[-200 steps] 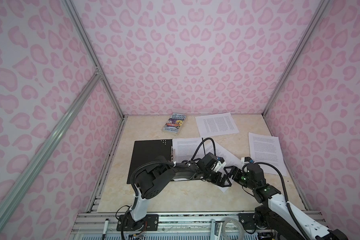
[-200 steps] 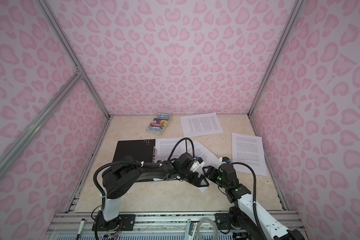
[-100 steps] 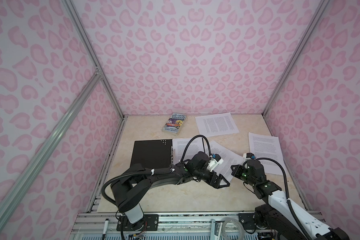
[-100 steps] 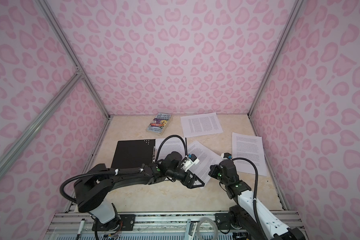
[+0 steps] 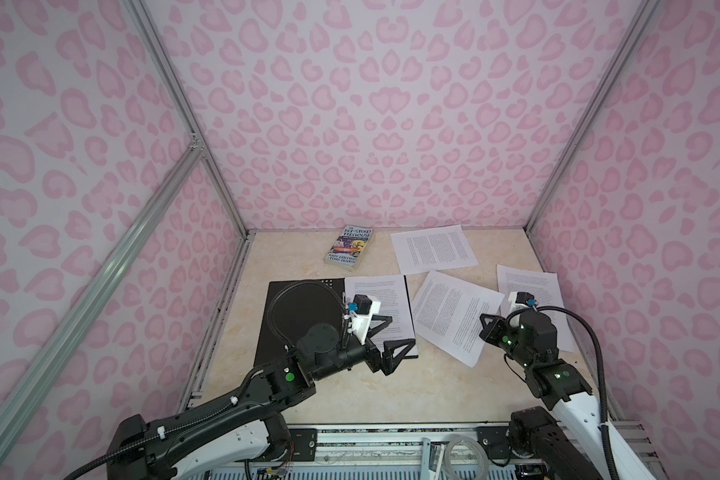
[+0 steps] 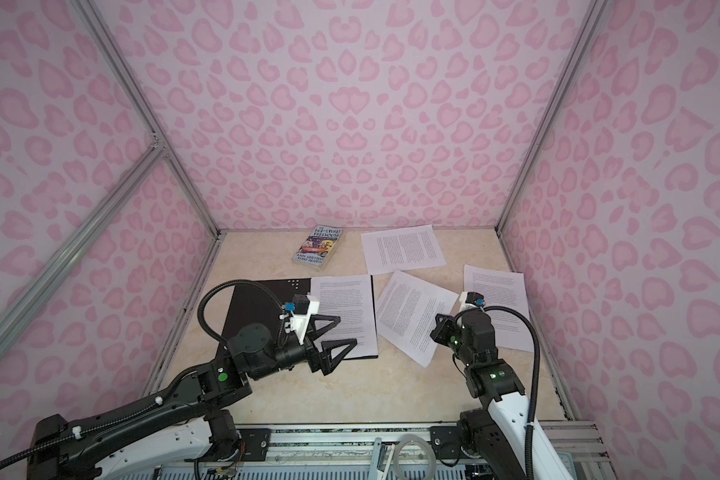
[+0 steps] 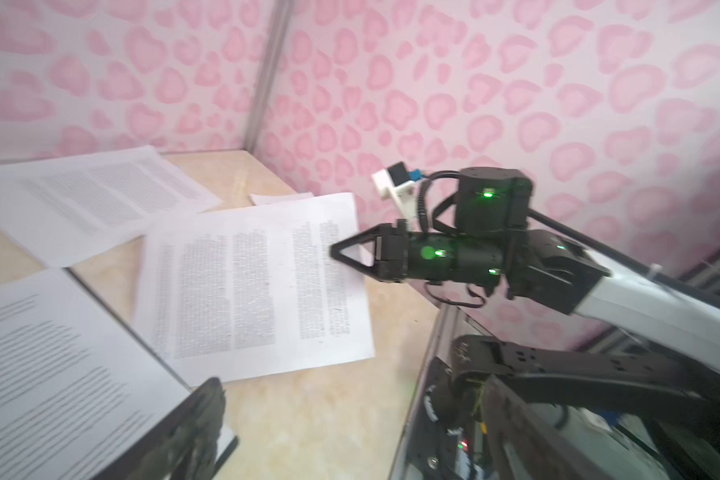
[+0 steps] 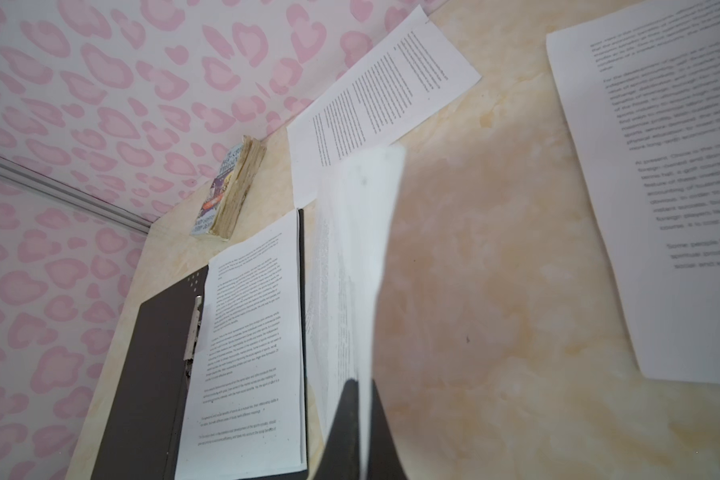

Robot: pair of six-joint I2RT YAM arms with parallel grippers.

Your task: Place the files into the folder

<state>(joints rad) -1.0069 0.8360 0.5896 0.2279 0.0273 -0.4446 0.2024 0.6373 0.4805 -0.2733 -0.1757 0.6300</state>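
In both top views the folder (image 5: pixel 300 307) lies open on the surface (image 5: pixel 350 395), black inside up, with one printed sheet (image 5: pixel 377 303) on its right half. The left fingers (image 5: pixel 410 343) hover spread wide and empty over its near edge. In the left wrist view the right fingers (image 7: pixel 336 251) are pinched on the edge of a slanted sheet (image 7: pixel 246 282) beside the folder. In the right wrist view that edge curls up off the surface.

We've pulled L hand (image 5: pixel 403 331) back over the folder (image 5: pixel 304 307); R hand (image 7: pixel 334 252), open a sec ago, now clamps edge of mid sheet (image 5: pixel 449 316).
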